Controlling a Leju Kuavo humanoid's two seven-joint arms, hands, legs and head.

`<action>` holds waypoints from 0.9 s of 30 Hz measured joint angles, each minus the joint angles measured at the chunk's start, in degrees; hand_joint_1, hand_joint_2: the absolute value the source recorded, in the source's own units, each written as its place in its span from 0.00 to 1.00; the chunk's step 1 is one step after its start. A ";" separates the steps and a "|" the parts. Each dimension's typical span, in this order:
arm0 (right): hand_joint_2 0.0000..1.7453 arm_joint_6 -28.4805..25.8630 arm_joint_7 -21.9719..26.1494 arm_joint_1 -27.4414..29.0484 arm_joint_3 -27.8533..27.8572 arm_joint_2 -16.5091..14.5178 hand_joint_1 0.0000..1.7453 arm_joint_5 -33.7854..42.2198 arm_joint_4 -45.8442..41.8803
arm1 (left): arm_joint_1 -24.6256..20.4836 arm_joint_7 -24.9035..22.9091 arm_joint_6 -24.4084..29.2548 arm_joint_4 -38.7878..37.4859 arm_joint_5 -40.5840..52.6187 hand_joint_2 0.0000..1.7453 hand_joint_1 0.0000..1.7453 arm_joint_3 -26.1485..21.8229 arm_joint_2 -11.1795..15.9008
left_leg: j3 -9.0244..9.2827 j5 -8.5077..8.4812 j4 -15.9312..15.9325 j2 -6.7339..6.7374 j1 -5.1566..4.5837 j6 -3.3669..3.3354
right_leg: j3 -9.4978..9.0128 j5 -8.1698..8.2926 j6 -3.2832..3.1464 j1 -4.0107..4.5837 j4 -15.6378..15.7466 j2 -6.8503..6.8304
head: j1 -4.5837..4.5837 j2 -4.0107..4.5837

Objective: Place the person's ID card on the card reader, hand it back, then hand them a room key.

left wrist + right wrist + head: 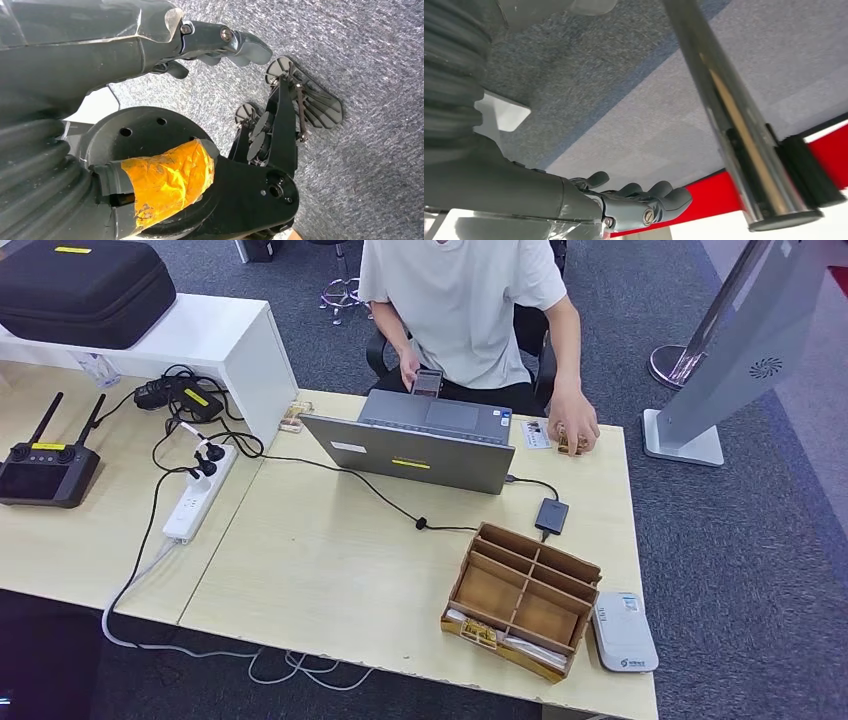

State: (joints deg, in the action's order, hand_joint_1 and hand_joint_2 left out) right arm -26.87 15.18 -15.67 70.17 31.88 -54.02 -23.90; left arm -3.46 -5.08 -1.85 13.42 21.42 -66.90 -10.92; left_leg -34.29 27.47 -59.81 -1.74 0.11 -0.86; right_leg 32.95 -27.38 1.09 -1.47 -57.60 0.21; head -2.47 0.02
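The left hand point(220, 45) is hanging over grey carpet, its fingers point(250, 50) loosely curled and holding nothing. The right hand point(639, 202) is hanging likewise beside a chrome pole point(729, 115), fingers point(664, 192) apart and empty. In the head view, the ID card point(535, 434) is lying at the desk's point(330, 570) far edge beside the person's hand point(573, 427); the white card reader point(623, 631) is sitting at the near right corner, touching the wooden organiser point(524, 597).

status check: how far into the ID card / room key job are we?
Nothing looks done yet. The ID card lies on the table's far edge beside the person's hand; the card reader sits bare near the wooden organizer. Both arms hang over the floor, left hand and right hand holding nothing. Left: scan, return, key handover.
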 joint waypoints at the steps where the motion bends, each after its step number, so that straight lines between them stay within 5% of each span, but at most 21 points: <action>1: 1.00 -0.02 -0.74 0.27 0.19 0.10 0.00 -0.41 0.31 | -0.02 -0.05 -0.01 0.00 -0.07 1.00 0.00 -0.03 -0.01 | 0.01 0.00 0.00 0.01 0.00 0.00 | -0.02 0.00 0.00 0.00 0.00 0.00 | -0.01 0.00; 6: 1.00 -1.51 -5.71 3.10 0.78 -2.15 0.00 -3.28 2.25 | -0.12 -0.28 0.09 0.00 -1.46 1.00 0.00 -0.74 -0.68 | 0.04 -0.01 0.01 -0.03 0.04 0.01 | -0.11 0.00 0.00 0.06 0.00 -0.04 | 0.01 0.00; 10: 1.00 -2.42 -9.82 5.78 0.92 -8.07 0.00 -6.14 3.97 | -0.38 -0.25 0.46 0.00 -2.73 0.00 0.00 -1.84 -1.62 | 0.07 -0.01 0.05 -0.01 0.06 0.02 | -0.10 -0.02 -0.02 0.07 0.00 -0.02 | -0.02 0.00; 11: 1.00 -2.48 -11.16 6.30 0.91 -9.72 0.00 -7.05 4.35 | -0.47 -0.22 0.76 0.00 -2.90 0.00 0.00 -2.04 -1.85 | 0.08 -0.01 0.06 -0.01 0.07 0.02 | -0.10 -0.02 -0.03 0.08 -0.01 -0.02 | 0.01 0.00; 15: 1.00 -1.39 -17.03 8.12 0.63 -16.11 0.00 -11.20 5.68 | -0.69 0.08 2.75 0.00 -2.99 1.00 0.00 -2.62 -2.56 | 0.11 -0.01 0.10 0.01 0.11 0.06 | -0.11 -0.04 -0.06 0.13 -0.03 -0.01 | 0.00 0.00; 24: 1.00 6.37 -24.76 10.53 -2.59 -27.49 0.00 -19.94 7.72 | -0.80 -2.31 5.18 0.00 -1.78 1.00 0.00 -3.00 -3.03 | 0.13 -0.02 0.13 0.05 0.14 0.15 | -0.12 -0.05 -0.08 0.14 -0.05 0.02 | 0.04 0.00; 27: 0.25 10.65 -25.12 11.24 -5.96 -30.37 0.00 -26.19 8.13 | -0.84 -3.16 5.14 0.00 -1.21 1.00 0.00 -3.00 -3.20 | 0.14 -0.02 0.12 0.07 0.14 0.15 | -0.12 -0.05 -0.08 0.13 -0.05 0.03 | 0.06 0.00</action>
State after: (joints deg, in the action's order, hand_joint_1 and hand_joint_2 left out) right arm -16.22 -9.93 -4.42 64.20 1.51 -80.21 -15.77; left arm -4.30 -8.25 3.29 13.42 20.21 -69.90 -14.11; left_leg -34.16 27.45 -59.69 -1.67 0.25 -0.71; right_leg 32.83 -27.43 1.01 -1.35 -57.66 0.24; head -2.41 0.02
